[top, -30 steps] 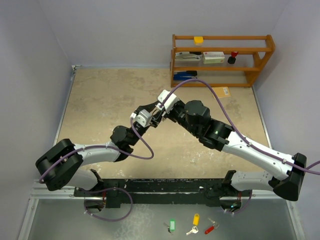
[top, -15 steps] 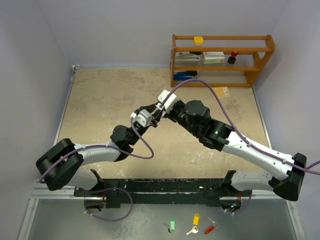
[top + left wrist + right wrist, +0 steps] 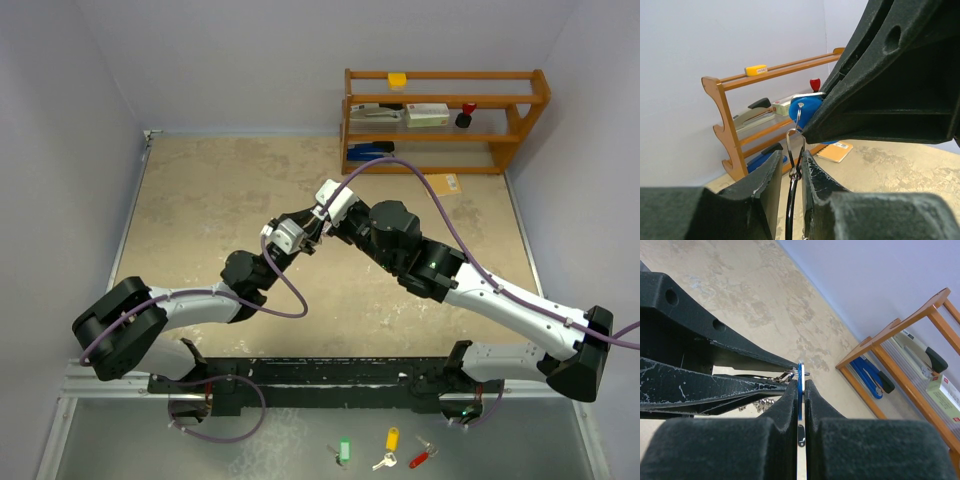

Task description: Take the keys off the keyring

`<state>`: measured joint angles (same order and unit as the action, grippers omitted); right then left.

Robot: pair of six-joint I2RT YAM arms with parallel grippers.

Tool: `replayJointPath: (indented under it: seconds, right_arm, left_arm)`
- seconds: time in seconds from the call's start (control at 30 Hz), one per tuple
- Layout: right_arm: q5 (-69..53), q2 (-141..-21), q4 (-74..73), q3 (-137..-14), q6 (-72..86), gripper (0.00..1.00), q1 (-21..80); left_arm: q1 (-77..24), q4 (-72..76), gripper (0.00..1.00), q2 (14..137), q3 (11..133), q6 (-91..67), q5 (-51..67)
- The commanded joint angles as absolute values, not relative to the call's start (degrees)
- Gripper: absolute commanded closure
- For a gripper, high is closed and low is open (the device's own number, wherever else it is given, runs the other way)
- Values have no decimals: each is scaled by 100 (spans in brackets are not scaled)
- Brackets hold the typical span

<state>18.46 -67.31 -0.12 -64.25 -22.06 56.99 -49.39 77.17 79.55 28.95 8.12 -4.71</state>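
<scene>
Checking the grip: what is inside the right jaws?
The blue-headed key, edge-on, pinched between them, keyring through its head. The key's flat faces are partly covered.

We see a wooden shelf [image 3: 445, 120] at the far right of the sandy tabletop [image 3: 220, 200], with a yellow block [image 3: 398, 79] on top, a white box [image 3: 427, 114] and a red-capped object [image 3: 466, 114] on the middle level, and something blue [image 3: 370, 151] below. A tan packet [image 3: 443, 183] lies just beside its foot. On the near grey ledge lie green [image 3: 344, 451], yellow [image 3: 391, 440] and red [image 3: 421, 458] tagged keys.
</scene>
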Motion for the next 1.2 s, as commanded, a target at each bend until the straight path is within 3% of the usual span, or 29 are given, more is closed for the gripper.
replayJointPath:
  seconds: [0.0,0.23,1.17]
  right_arm:
    - [1838,-6592,338,-6429,-2180,100,5727]
    - [1849,-6592,351,-6413,-2166,100,5730]
    - [1755,-6566,-17,-6307,-1986,100,5739]
  left_arm:
    - [-4886,8121,82,7946,3059,735,-439]
    - [-4870,8106,100,7948,3074,713,-422]
    - [-4843,7501,100,7529,3234,1116,-1016]
